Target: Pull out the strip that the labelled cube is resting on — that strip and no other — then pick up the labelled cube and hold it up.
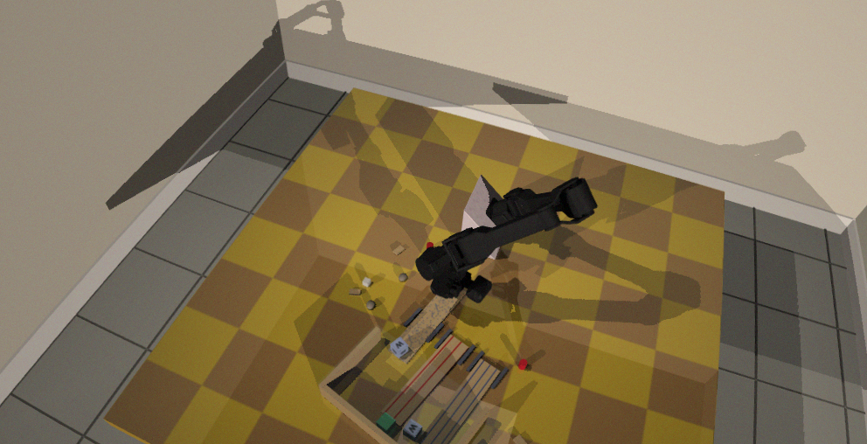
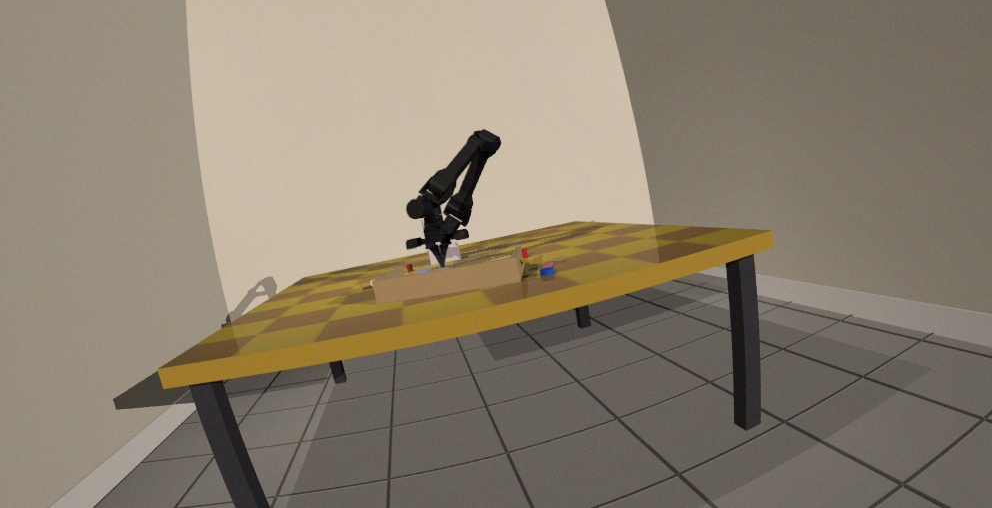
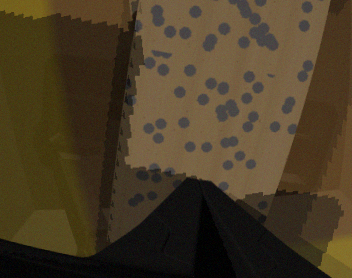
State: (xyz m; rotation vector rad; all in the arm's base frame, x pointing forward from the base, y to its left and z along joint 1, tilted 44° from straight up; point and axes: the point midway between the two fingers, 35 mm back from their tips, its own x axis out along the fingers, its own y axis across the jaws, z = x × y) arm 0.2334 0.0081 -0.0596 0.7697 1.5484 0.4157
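A speckled wooden strip (image 1: 433,320) (image 3: 206,55) runs from under my wrist to the box. A light blue cube marked W (image 1: 398,347) is at its far end, over its left edge. My gripper (image 2: 442,265) (image 3: 195,191) is shut, fingertips together over the strip's near part, nothing visible between them. Whether the tips press on the strip cannot be told; the top view hides them. A red-lined strip (image 1: 424,378) and a grey-lined strip (image 1: 467,398) lie to the right. A green block (image 1: 385,421) and another W-marked cube (image 1: 412,427) are near their far ends.
The wooden box (image 1: 354,357) (image 2: 450,281) has raised walls. Dark guide rails (image 1: 466,354) flank the strips. Small stones (image 1: 402,277), a white block (image 1: 366,281) and a red piece (image 1: 523,364) lie outside it. A pale panel (image 1: 475,204) stands beside the arm's base.
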